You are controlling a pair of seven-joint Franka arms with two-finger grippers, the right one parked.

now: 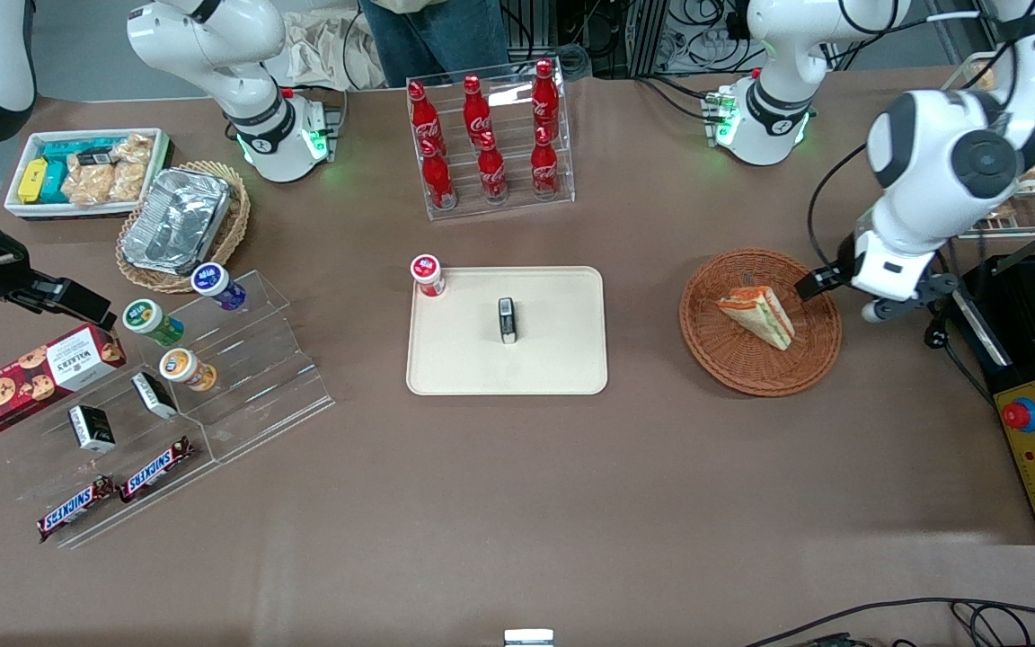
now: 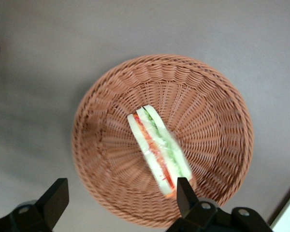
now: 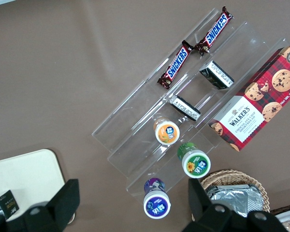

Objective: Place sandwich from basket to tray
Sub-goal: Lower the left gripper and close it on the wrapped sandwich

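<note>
Hand (image 2: 117,200) spread wide above basket (image 2: 217,111); fingers should be lowered astride sandwich (image 2: 159,150), closed gently across its bread faces.

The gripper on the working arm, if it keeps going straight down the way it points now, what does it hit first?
Probably the sandwich in the basket: the open gripper hangs above it. Depth is unclear, so one finger might meet the basket's weave first.
</note>
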